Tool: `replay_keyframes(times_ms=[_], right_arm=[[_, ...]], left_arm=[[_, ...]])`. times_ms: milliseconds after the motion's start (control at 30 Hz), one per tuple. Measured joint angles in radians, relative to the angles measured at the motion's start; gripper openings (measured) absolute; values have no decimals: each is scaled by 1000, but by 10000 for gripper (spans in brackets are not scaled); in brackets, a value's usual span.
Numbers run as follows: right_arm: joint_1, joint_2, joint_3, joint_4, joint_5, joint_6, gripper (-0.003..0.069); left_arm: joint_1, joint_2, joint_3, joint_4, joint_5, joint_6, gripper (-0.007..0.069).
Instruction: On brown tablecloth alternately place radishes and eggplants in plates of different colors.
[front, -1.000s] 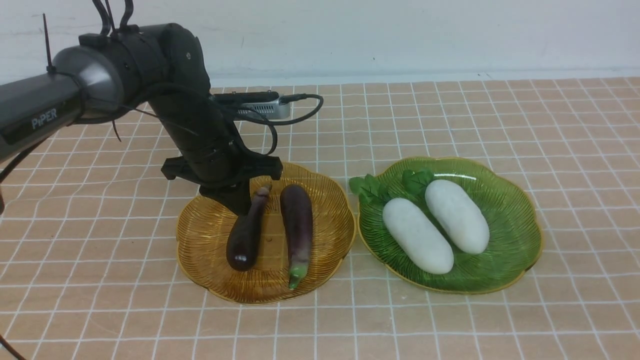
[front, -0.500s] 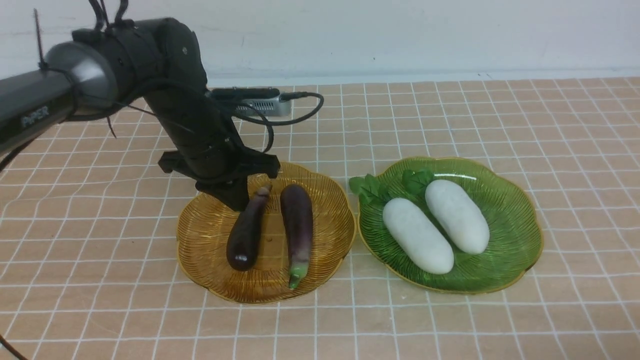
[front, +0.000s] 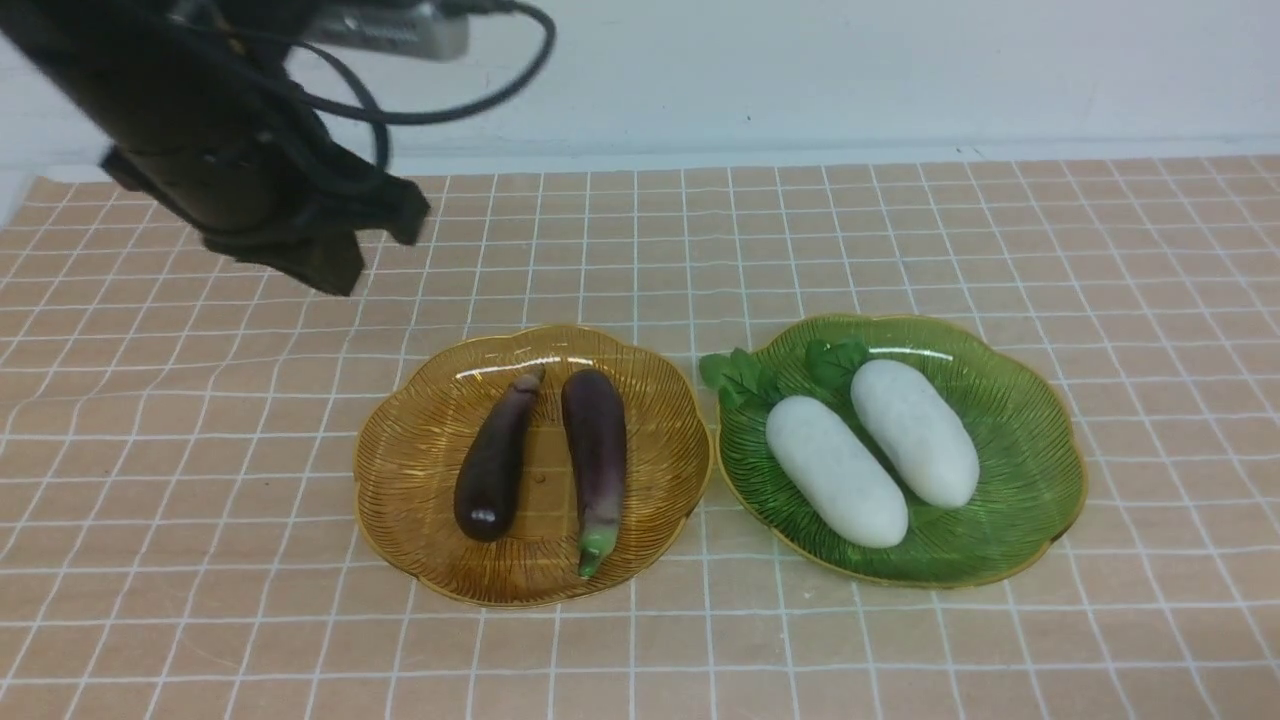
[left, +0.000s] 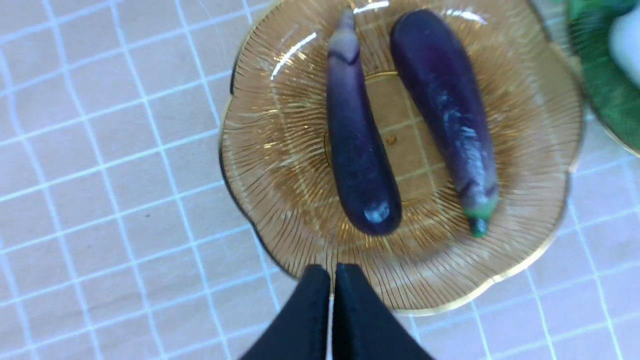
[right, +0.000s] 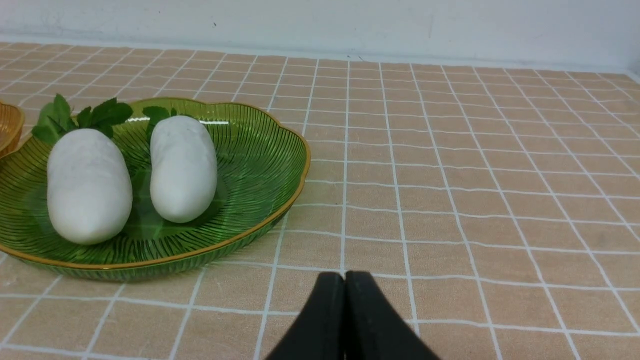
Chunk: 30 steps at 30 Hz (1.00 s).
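Above tablecloth (front: 900, 250), left pincer (left: 332, 280) closed, empty

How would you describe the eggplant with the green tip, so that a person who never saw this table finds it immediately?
On the brown tablecloth two flower-shaped plates stand side by side; take the amber plate, on the robot's left, not the green plate holding white radishes. Two eggplants lie in it; yours is the eggplant nearer the green plate. Only it ends in a bright green stem, pointing toward the robot.

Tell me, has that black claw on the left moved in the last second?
Yes. The left claw has lifted up and back to the left, away from the amber plate it hung over; it now sits above bare cloth.
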Motion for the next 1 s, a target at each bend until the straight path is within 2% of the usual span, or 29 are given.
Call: replay_keyframes(times_ms=[167, 267, 400, 433, 500, 667, 767, 1000], right_arm=[[0, 0, 0, 0, 1, 0, -15], [0, 0, 0, 0, 2, 0, -15], [0, 0, 0, 0, 2, 0, -15], [0, 0, 0, 0, 2, 0, -15], [0, 0, 0, 0, 3, 0, -15], [0, 0, 0, 0, 3, 0, -15], [0, 0, 0, 0, 3, 0, -15], [0, 0, 0, 0, 3, 0, -15]], left_arm=[[0, -226, 181, 6, 2, -5, -3], [0, -380, 375, 8, -52, -6, -3], [0, -590, 622, -18, -255, -8, -3], [0, -697, 769, -54, -420, -12, -3], [0, -787, 899, -101, -556, -13, -3], [0, -940, 1133, -196, -827, -15, -3], [0, -995, 1201, -213, -920, -15, -3], [0, -1019, 1264, -206, -935, 9, -3]])
